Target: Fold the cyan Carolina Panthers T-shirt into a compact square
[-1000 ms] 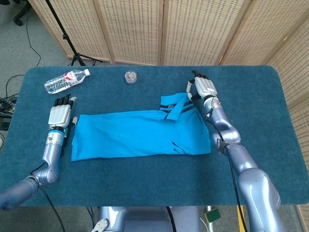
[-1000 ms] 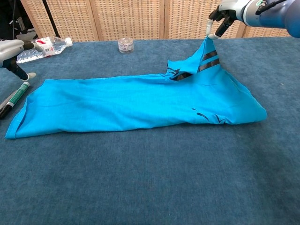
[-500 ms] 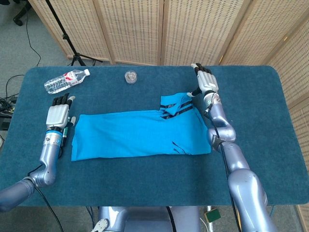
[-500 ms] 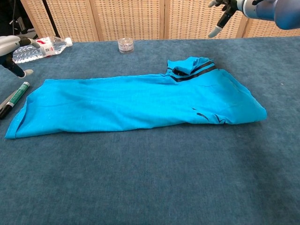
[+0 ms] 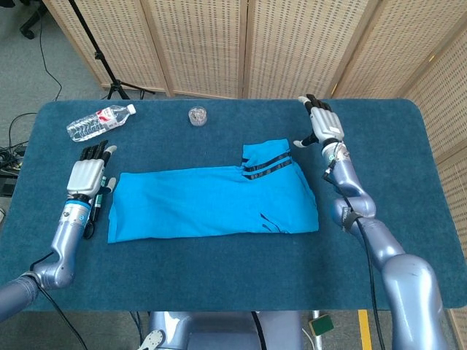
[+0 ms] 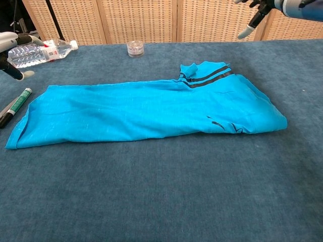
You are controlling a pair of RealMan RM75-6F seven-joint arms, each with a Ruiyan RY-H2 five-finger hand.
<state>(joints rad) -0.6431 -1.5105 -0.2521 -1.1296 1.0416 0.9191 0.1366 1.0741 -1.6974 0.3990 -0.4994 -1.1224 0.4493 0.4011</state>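
The cyan T-shirt (image 5: 211,200) (image 6: 141,111) lies folded into a long strip across the middle of the blue table, its black-striped sleeve (image 5: 266,162) (image 6: 206,76) flat on top at the right end. My right hand (image 5: 323,127) (image 6: 257,9) hovers open above the table, beyond the sleeve and to its right, holding nothing. My left hand (image 5: 87,173) (image 6: 11,48) is open and empty just left of the shirt's left end.
A water bottle (image 5: 99,122) (image 6: 43,50) lies at the back left. A small clear jar (image 5: 197,115) (image 6: 135,48) stands behind the shirt. Marker pens (image 6: 15,107) lie by the shirt's left end. Wicker screens stand behind the table.
My right hand let go of the striped sleeve and drew away up and to the right. The sleeve dropped flat onto the shirt. My left hand barely moved.
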